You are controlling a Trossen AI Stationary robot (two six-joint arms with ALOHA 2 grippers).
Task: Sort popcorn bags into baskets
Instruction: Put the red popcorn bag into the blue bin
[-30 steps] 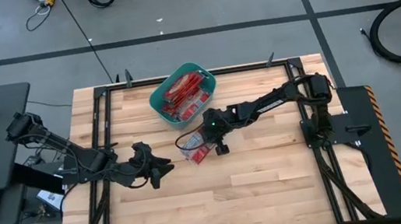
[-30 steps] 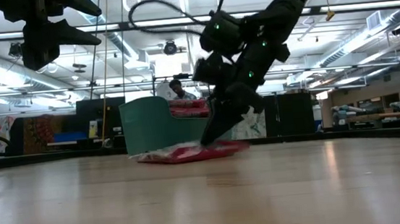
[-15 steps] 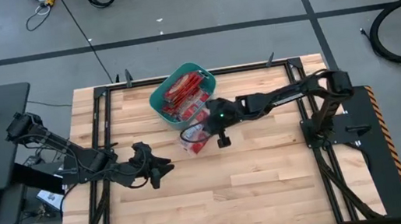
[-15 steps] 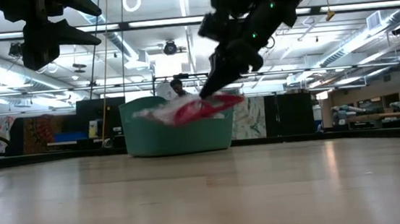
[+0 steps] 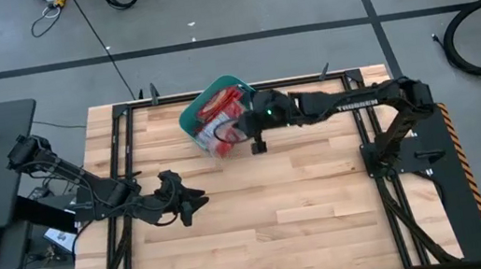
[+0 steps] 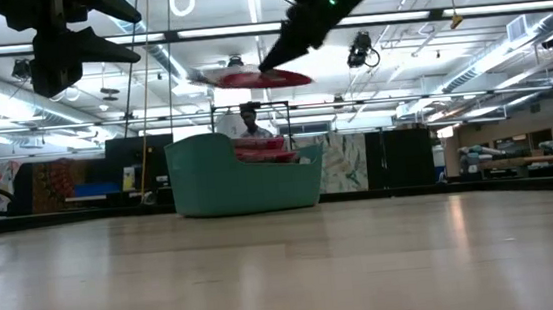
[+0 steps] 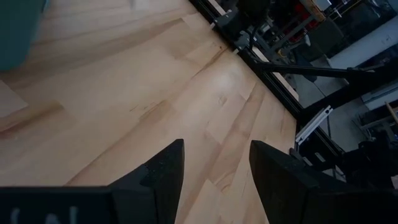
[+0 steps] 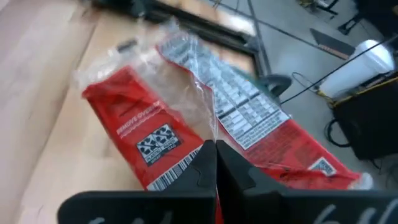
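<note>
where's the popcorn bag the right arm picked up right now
The popcorn bag hangs in the air, pinched in the shut right gripper. In the high view it is over the near rim of the teal basket, at the table's far side, well above it in the low view.

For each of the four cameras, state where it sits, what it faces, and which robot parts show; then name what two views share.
High: overhead, straight down on the table; both arms.
Low: tabletop level, facing the teal tub; right gripper lifting a popcorn bag above it.
Left wrist: on the left arm, facing bare wood; open left gripper.
Right wrist: on the right arm, facing the bag its fingers pinch.
Shared: high and low both show tub and lifted bag.
</note>
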